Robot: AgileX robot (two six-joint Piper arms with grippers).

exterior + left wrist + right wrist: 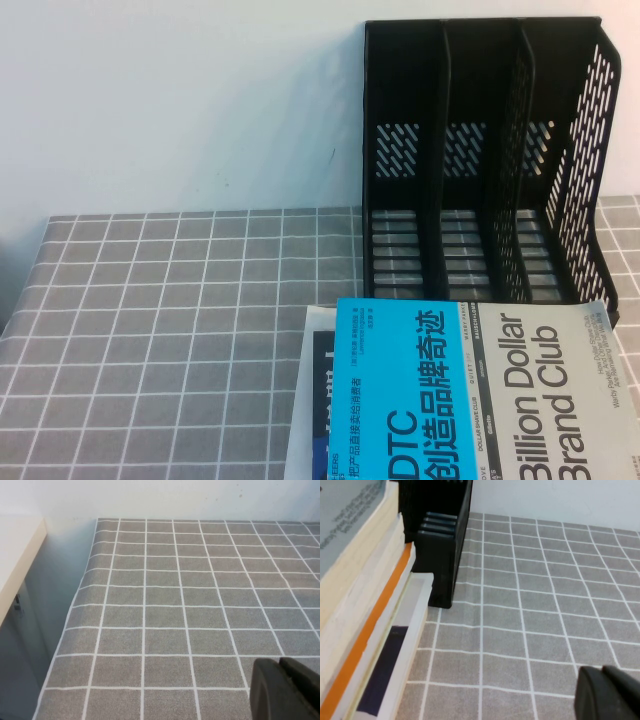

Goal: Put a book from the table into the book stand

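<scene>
Gridded table holds book, cropped; both claws barely visible.

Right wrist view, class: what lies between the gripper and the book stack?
Only bare grid cloth of the table separates the right gripper from the book stack, seen in the right wrist view.

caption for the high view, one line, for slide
Blue DTC book tops a stack on the gridded table before the empty black book stand; neither gripper in view.

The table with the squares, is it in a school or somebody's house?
Cannot tell; likely a desk corner. A cloth-covered table, a stack topped by a book, a black book stand. Left hand and right hand hover low.
</scene>
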